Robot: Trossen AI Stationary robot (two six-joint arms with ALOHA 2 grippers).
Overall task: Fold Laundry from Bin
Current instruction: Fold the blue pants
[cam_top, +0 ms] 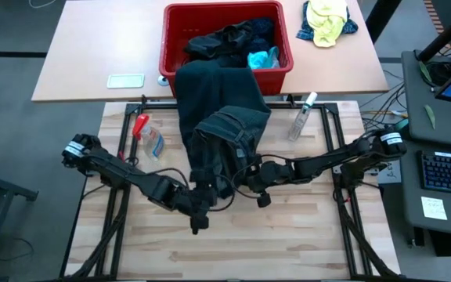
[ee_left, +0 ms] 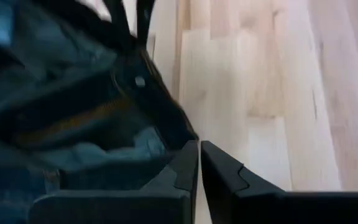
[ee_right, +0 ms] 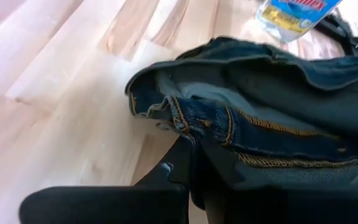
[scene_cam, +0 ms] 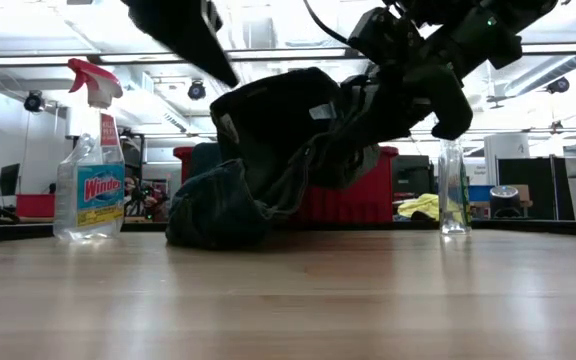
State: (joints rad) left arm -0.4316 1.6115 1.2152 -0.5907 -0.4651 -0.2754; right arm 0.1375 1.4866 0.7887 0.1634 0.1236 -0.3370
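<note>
Denim: dark blue jeans (cam_top: 221,117) with orange stitching hang from the rim of the red bin (cam_top: 172,43) down onto the pale wooden bench (cam_top: 288,235); the waistband end is lifted off the wood.
Bin: at the bench's far edge, on the tan table (cam_top: 92,47) behind; black, dark and turquoise laundry (cam_top: 237,43) lies heaped inside.
Left end effector (cam_top: 196,223): fingers closed; its wrist view shows them meeting beside the denim, and whether they pinch any cloth is hard to say.
Right end effector (cam_top: 241,182): closed on the jeans at the waistband, the seam bunched over its fingers in the right wrist view.
High view: a clear spray bottle (cam_top: 302,116) lying right of the jeans, a red-capped bottle (cam_top: 149,137) lying left, a yellow-and-blue cloth bundle (cam_top: 327,22) and a flat pale card (cam_top: 125,81) on the tan table.
Low view only: the jeans raised in a dark bundle (scene_cam: 298,140) with one fold touching the bench; the room's ceiling lights behind.
Open room: the near half of the bench is bare wood; the black frame rails (cam_top: 343,196) run along both sides.
Writing: "Windex" on the blue label of the spray bottle (scene_cam: 90,180) in the low view; the same bottle's label shows in the right wrist view, unreadable.
</note>
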